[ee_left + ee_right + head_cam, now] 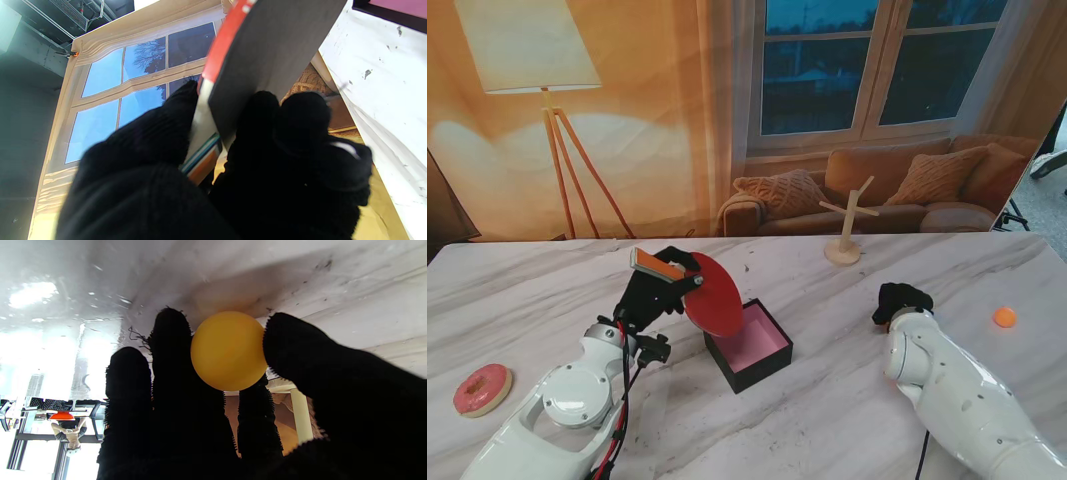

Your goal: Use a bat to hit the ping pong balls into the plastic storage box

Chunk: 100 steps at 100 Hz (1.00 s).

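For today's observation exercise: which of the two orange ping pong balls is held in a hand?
The ball between the right hand's fingers; the other ball lies free on the table, farther right.

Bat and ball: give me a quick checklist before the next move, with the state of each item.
1. Bat gripped by left hand: ok.
2. Ball pinched in right hand: ok.
3. Box open, pink inside showing: ok.
4. Bat blade next to the box: ok.
5. Second ball on the table, right of the right hand: not ok, not yet boxed.
6. Ball touching the table or lifted: cannot tell.
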Tool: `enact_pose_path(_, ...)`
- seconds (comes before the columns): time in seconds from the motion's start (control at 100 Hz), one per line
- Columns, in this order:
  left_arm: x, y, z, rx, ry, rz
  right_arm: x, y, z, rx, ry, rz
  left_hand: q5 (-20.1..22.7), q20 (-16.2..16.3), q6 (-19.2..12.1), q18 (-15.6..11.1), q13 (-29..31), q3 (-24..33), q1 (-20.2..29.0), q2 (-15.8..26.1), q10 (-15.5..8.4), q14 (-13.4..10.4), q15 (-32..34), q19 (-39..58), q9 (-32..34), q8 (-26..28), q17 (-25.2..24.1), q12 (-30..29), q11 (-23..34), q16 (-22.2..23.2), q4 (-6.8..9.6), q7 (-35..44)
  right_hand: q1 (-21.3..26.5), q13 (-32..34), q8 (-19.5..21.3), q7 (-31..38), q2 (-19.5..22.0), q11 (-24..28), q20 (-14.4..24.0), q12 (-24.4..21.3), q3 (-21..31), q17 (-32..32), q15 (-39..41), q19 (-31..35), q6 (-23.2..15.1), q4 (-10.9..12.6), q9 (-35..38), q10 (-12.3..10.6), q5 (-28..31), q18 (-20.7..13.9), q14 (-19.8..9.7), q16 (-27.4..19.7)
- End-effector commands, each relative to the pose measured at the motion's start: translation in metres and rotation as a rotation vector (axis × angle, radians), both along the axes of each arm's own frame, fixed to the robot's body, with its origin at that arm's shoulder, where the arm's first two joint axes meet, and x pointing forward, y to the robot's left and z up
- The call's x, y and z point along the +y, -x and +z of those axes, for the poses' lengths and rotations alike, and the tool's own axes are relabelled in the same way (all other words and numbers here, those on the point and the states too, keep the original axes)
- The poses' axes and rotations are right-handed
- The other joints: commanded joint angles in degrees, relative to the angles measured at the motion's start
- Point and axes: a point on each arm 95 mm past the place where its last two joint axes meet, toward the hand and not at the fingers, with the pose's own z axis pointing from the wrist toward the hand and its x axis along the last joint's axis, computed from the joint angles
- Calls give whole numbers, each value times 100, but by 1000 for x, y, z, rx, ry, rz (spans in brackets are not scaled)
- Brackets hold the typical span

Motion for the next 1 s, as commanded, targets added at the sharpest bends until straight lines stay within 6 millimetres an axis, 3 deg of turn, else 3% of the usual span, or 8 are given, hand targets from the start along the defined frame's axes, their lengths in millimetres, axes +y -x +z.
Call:
enact_pose_path(0.0,-3,2,4,-9,5,-15,1,2,-7,25,-6,-13,119,29,126,-770,49,314,257,116,-475,648,252,339,-16,70,88,148,172,56,-15,151,299,295,-92,2,-218,117,-123,116,403,212,272,328,103,-170,185,-46,259,37,38,-189)
enact_pose_path(0.1,-3,2,4,-8,7,-15,1,3,-9,16,-7,-14,119,28,131,-771,49,315,258,117,-475,648,252,340,-18,72,88,148,171,57,-15,150,424,622,-33,256,-206,175,-156,170,451,609,399,483,163,-201,381,-39,589,88,35,-325)
enact_pose_path(0.16,-3,2,4,-7,8,-15,1,2,-9,10,-8,-13,123,26,131,-771,44,315,260,115,-466,658,250,341,-18,73,88,147,170,57,-15,150,506,775,-531,785,-281,182,-259,206,497,807,504,568,117,-255,532,-17,815,108,21,-457)
enact_pose_path(0.26,-4,2,4,-7,10,-15,0,1,-9,-3,-9,-7,124,25,126,-771,44,316,260,113,-473,661,250,341,-17,77,87,147,171,58,-16,152,692,978,-733,1061,-325,184,-294,221,480,1050,522,619,67,-325,726,-8,1014,133,-16,-510)
enact_pose_path(0.34,-4,2,4,-7,11,-14,1,1,-9,-9,-18,-7,123,23,130,-771,44,318,252,112,-473,652,251,342,-15,77,87,148,173,59,-18,151,794,973,-898,903,-268,161,-302,234,462,1077,524,631,134,-332,701,-2,978,139,-7,-516)
enact_pose_path(0.83,-3,3,5,-7,10,-8,5,10,6,-65,-68,13,123,17,125,-771,38,327,256,114,-471,651,249,345,-21,83,87,149,172,62,-20,148,1025,1048,-977,864,-118,138,-225,253,358,1154,619,724,236,-323,693,69,1048,241,52,-481)
enact_pose_path(0.99,-3,2,6,-4,9,-7,11,13,19,-108,-98,37,122,16,124,-771,38,327,253,110,-472,658,248,345,-19,83,87,149,171,63,-22,148,1078,1145,-1091,1095,-103,163,-202,203,309,1235,614,746,264,-328,1087,196,1289,284,58,-517)
